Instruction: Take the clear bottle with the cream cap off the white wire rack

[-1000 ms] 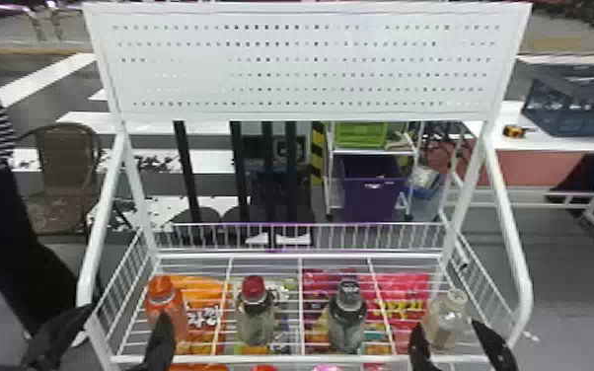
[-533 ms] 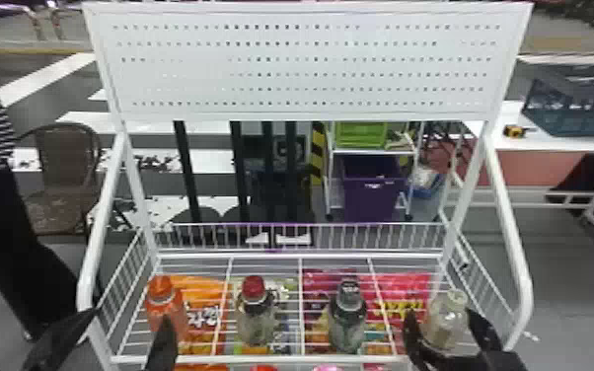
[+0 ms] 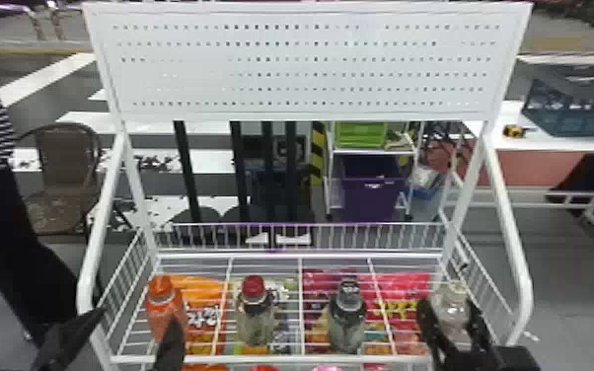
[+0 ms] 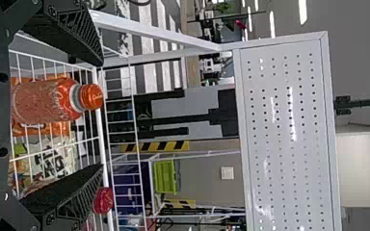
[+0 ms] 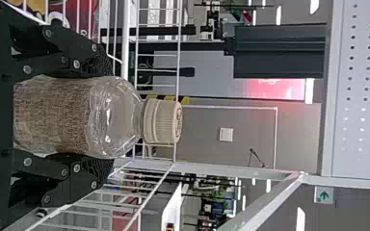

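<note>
- Nearest me, the left gripper (image 3: 138, 317) hangs at the front left corner of the rack, its two black fingers spread wide and holding nothing.
- Over at the front right, the right gripper (image 3: 449, 303) has its fingers clamped on the clear bottle with the cream cap (image 3: 451, 310), one pressed to each side of it.
- That bottle is upright at the right end of the white wire rack (image 3: 266, 358), near the side wall, with its cap above the fingertips.
- Along the same shelf, to the left of it, stand a grey-capped bottle (image 3: 349, 320), then a red-capped bottle (image 3: 256, 323), then an orange bottle (image 3: 163, 308) at the far left, all upright and well apart from one another.
- Bright snack bags show through the wire floor, an orange bag (image 3: 202, 288) at the left and a pink bag (image 3: 409, 283) toward the right.
- Above the shelf's back rises a white panel (image 3: 306, 74) full of little holes.
- Beyond the rack I can see a brown chair (image 3: 66, 163) at the left, a purple bin (image 3: 370, 200) under a green crate (image 3: 360, 134) around the middle, and a blue crate (image 3: 577, 116) on a white table (image 3: 538, 144) at the right.
</note>
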